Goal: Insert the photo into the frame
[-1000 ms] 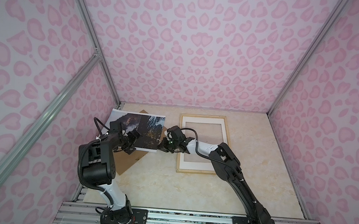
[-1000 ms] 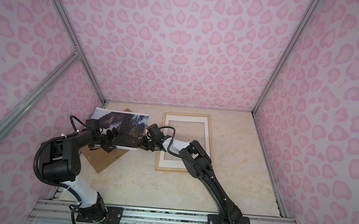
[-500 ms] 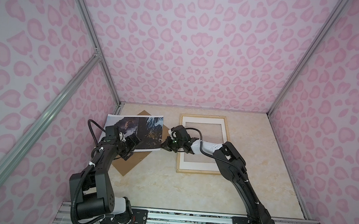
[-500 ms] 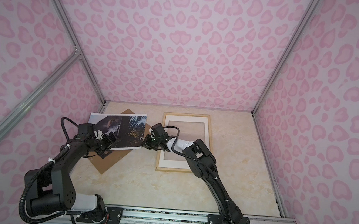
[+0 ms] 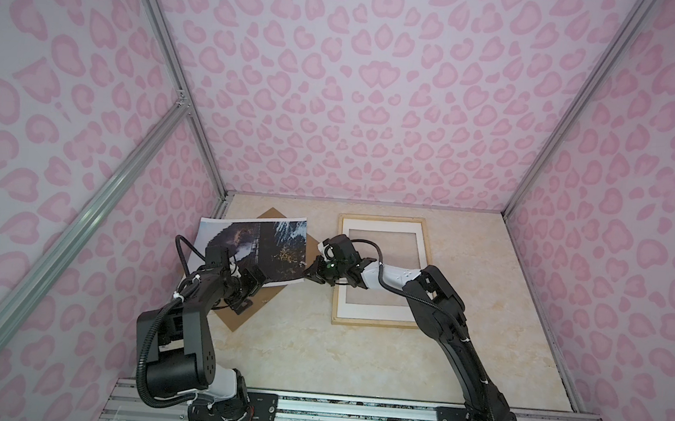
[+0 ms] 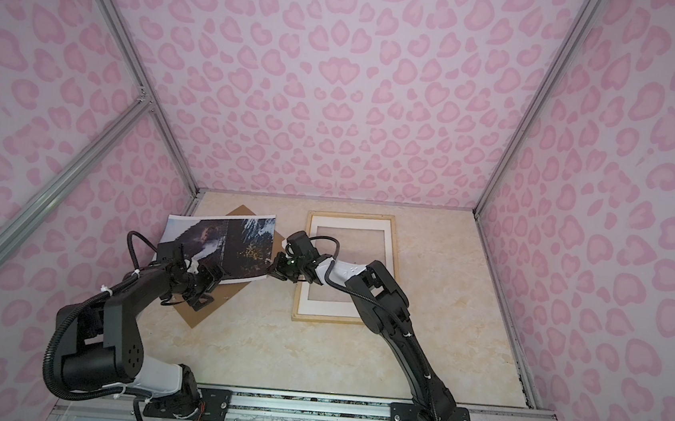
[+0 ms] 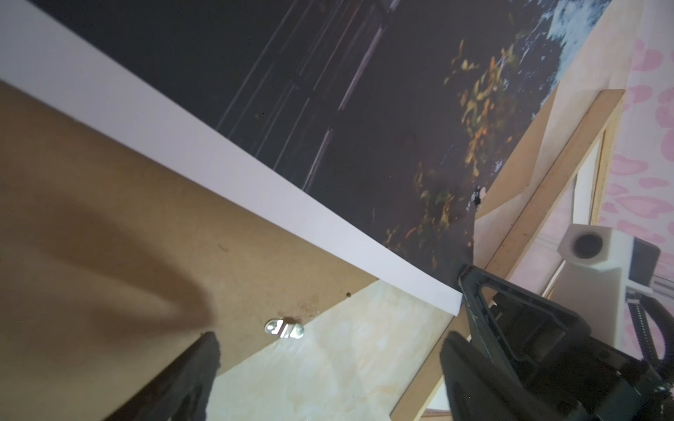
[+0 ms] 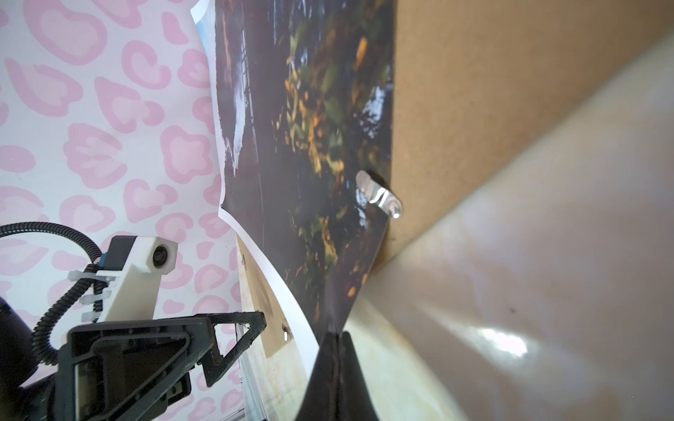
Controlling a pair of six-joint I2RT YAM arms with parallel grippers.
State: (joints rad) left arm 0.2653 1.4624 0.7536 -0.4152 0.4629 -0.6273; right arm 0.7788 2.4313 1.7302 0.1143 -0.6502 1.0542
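The right gripper (image 5: 307, 274) is closed tight on one corner of the photo (image 5: 257, 246), and this corner is lifted a little from the table. Ahead of its fingertips, the rest of the photo lies over the brown backing board (image 5: 244, 316). The frame (image 5: 376, 324) lies flat behind this gripper, under its forearm, with the white mat board (image 5: 377, 313) inside and no photo on it. The left gripper (image 5: 248, 291) stands wide and holds nothing. It is just beside the near edge of the photo, above the backing board. So I judge the task as only begun: the photo is gripped, but carrying it across and laying it into the frame are still left. Compared with one second ago, the photo has turned a little and the right gripper has moved and risen slightly, while the left gripper has drawn back from the edge of the photo toward its own base.
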